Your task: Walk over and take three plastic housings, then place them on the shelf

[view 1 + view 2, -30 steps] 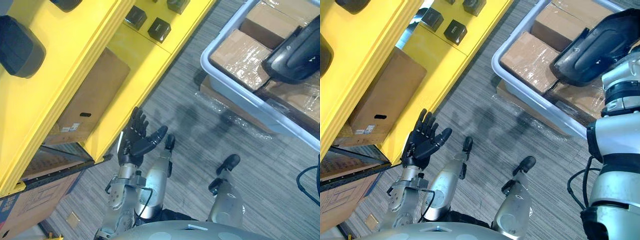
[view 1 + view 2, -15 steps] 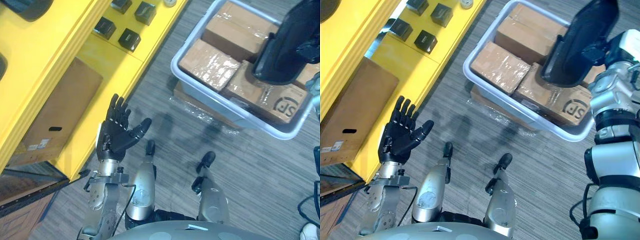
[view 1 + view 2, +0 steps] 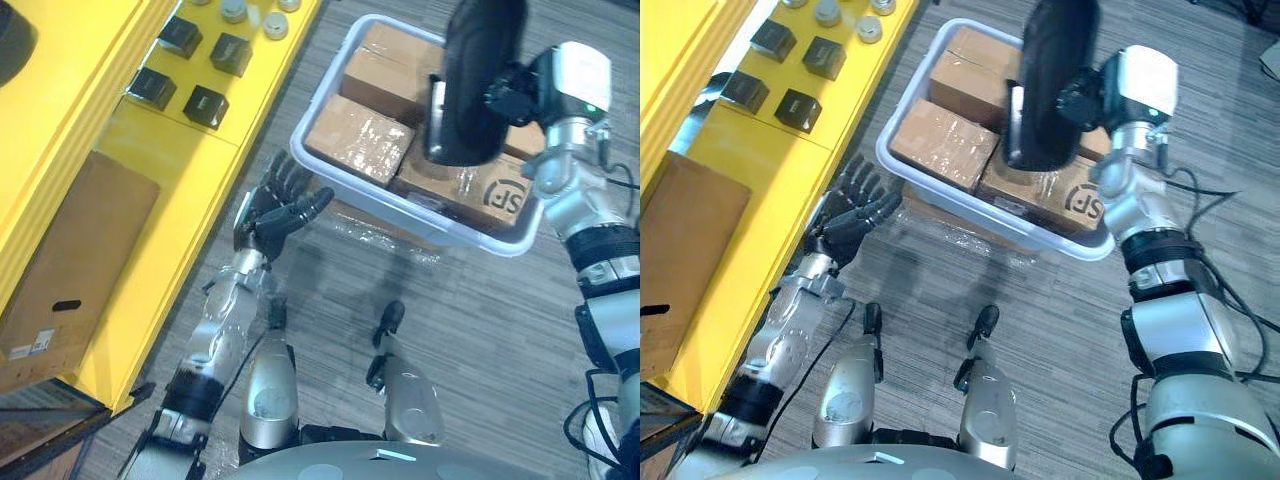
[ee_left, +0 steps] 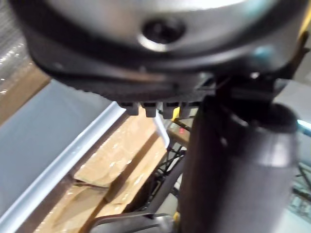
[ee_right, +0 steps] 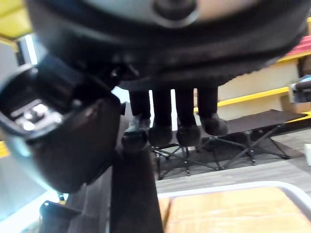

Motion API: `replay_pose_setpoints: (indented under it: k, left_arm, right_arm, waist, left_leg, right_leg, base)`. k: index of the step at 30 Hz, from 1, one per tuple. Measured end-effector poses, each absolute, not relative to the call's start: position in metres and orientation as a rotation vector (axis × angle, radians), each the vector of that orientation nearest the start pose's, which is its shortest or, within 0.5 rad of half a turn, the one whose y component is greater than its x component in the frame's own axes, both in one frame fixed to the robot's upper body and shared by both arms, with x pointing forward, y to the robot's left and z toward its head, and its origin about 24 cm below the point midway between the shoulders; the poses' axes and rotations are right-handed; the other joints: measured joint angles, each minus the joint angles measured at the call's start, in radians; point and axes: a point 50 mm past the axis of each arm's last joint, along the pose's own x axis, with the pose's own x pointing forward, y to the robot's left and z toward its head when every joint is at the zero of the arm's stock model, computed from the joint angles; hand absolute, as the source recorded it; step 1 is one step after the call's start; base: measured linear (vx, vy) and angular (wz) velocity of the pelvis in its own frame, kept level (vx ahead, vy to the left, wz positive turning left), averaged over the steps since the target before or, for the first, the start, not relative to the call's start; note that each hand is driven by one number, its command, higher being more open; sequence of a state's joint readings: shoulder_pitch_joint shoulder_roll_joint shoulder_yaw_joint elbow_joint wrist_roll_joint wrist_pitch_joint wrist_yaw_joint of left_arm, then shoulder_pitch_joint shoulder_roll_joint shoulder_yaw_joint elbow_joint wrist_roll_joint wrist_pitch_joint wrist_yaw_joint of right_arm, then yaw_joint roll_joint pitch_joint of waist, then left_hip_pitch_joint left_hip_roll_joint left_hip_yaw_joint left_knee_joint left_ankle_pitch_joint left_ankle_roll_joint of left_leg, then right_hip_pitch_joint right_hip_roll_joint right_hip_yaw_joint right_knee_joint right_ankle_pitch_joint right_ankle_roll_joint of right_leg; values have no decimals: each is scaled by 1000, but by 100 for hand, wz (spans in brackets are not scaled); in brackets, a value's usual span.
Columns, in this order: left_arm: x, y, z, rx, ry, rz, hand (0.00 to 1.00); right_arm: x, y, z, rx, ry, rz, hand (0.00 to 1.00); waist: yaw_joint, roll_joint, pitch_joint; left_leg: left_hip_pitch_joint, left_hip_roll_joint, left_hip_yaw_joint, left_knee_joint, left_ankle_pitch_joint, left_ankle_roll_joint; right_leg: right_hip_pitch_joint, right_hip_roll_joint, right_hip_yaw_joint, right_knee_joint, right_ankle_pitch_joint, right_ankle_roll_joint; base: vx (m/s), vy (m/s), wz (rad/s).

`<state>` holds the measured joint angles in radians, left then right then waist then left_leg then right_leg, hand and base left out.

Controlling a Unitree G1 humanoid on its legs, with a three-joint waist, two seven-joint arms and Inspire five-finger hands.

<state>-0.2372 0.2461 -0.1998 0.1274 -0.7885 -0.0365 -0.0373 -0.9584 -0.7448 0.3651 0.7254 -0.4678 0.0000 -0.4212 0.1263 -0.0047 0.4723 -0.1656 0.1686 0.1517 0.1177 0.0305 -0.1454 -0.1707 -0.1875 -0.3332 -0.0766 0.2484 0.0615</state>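
**Housing up in my right hand, over the tub**

My right hand (image 3: 512, 92) is closed on a black plastic housing (image 3: 470, 80). In the right wrist view my fingers (image 5: 187, 128) curl in a row over its edge, with the thumb on the other side. My right forearm is lifted and bent inward, wrist turned toward my left. The housing stands nearly on end above the far part of the grey tub (image 3: 400, 205) and touches nothing but my hand. Below it the tub holds cardboard boxes (image 3: 360, 150) wrapped in clear film, packed side by side. The tub rests on a flat film-covered sheet on the grey striped carpet (image 3: 470, 330).

My left hand (image 3: 272, 212) is stretched forward and low on a nearly straight arm. Its fingers are straight and fanned, its thumb is out to the side, and it holds nothing. It sits just beside the tub's near left corner; I cannot tell whether it touches the rim. In the left wrist view the pale rim and the boxes lie close past it.

The yellow shelf (image 3: 200, 170) runs along my left. Four small black blocks (image 3: 205, 103) sit in pairs on one board, with small round pieces (image 3: 232, 10) beyond them. A brown carton (image 3: 70, 260) lies flat nearer to me. The housing is well apart from the shelf
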Motion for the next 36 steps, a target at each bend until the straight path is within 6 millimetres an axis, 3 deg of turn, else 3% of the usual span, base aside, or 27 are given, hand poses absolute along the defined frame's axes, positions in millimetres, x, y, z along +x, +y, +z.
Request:
replay_pose_setpoints:
  k: [4, 8, 11, 15, 21, 22, 28, 36]
  left_arm:
    - [307, 139, 79, -527, 23, -308, 100]
    - [318, 140, 95, -572, 16, -347, 100]
    - [324, 136, 99, -650, 34, -380, 100]
    - [323, 119, 90, -773, 98, -430, 100]
    - [320, 102, 73, -826, 189, -421, 100]
    - [320, 99, 69, -825, 212, -410, 0]
    - [317, 92, 48, -833, 291, -346, 0]
    - [313, 97, 36, -838, 308, -305, 0]
  right_arm:
    - [373, -219, 258, -1261, -637, -404, 0]
    - [362, -187, 227, -1203, -721, -292, 0]
    - [354, -171, 204, -1163, -738, -204, 0]
    - [345, -157, 170, -1090, -690, -125, 0]
    - [339, -154, 157, -1037, -645, -109, 0]
    - [336, -152, 154, -1031, -643, -90, 0]
    - [327, -140, 139, -986, -605, 7, 0]
    - [316, -132, 112, -894, -522, 62, 0]
  waist:
    - [-28, -20, -2]
    - [-41, -85, -40]
    - [-51, -118, -65]
    - [-65, -122, -108]
    - [-76, -121, -146]
    - [-76, -120, -155]
    - [-82, -120, -240]
    - [-82, -130, -276]
  left_leg:
    - [6, 3, 18, 2, -5, 0]
    - [36, 3, 52, 18, -32, 3]
    - [55, 6, 77, 56, -66, 6]
    - [98, 13, 97, 75, -92, 4]
    - [162, 21, 113, 65, -101, -2]
    - [182, 24, 117, 58, -102, -4]
    - [218, 25, 131, 31, -103, -8]
    - [247, 17, 143, 15, -104, -7]
  right_leg:
    - [-5, 4, 16, 0, 10, 1]
    - [6, 3, 39, 0, 12, 3]
    - [23, 1, 40, -1, 11, 2]
    - [59, 5, 36, -1, 4, -6]
    - [110, 12, 32, -2, -24, -16]
    - [124, 16, 32, -3, -29, -17]
    - [141, 20, 32, -8, -30, -9]
    - [156, 14, 34, -8, -25, -2]
  base:
    - [18, 16, -12]
    - [35, 29, -24]
    - [26, 45, -28]
    - [30, 34, -18]
    - [8, 4, -9]
    - [26, -6, -7]
    - [45, 10, -5]
    - [9, 8, -3]
